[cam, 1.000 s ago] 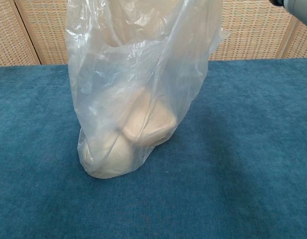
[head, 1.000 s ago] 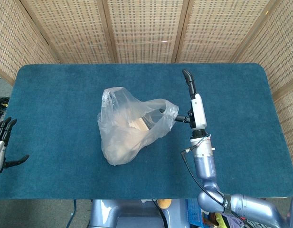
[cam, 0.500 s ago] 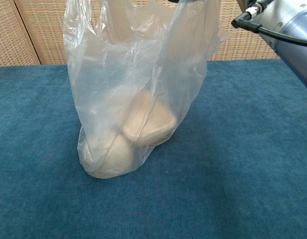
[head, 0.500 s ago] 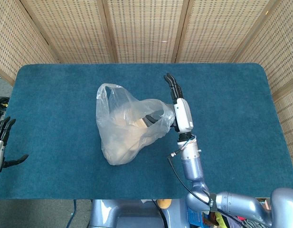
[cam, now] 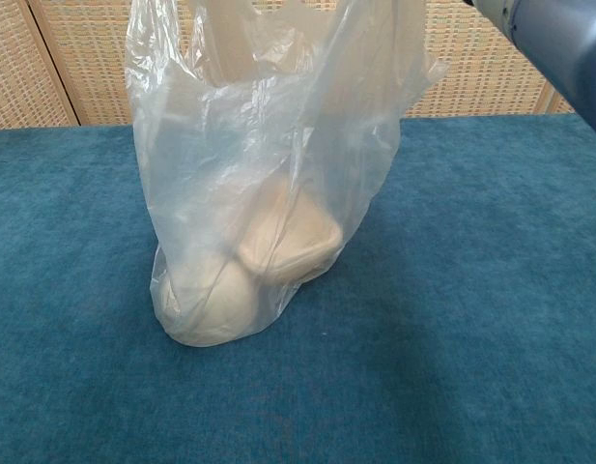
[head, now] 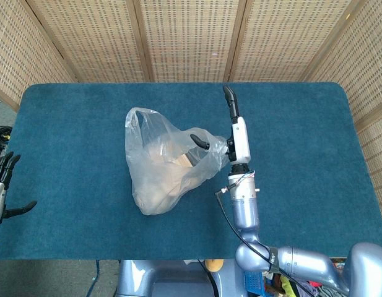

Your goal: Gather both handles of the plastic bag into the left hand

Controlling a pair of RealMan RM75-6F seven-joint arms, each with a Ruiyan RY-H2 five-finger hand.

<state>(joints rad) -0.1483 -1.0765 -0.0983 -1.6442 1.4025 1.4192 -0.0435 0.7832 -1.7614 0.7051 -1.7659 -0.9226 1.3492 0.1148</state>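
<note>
Our right hand (head: 235, 139) has its thumb hooked into the right-hand handle (head: 209, 145) of the plastic bag (head: 169, 164), with the fingers (head: 229, 99) stretched straight up and away from the film; the handle is caught on the thumb rather than clamped. Half a second ago the hand leaned toward the bag with the fingers angled left; now it stands more upright and sits slightly further forward. A second ago it was further right. We judge this as small adjustments of a hold already made, not progress toward the handover.

Our left hand (head: 1, 185) hangs at the near left edge of the tabletop (head: 67, 124), fingers apart, holding nothing, unmoved and well apart from the bag. The far handle (head: 136, 120) stands loose and untouched.

The bag sits mid-tabletop, holding pale rounded items (cam: 269, 256). We can read no brand, label or writing anywhere.
</note>
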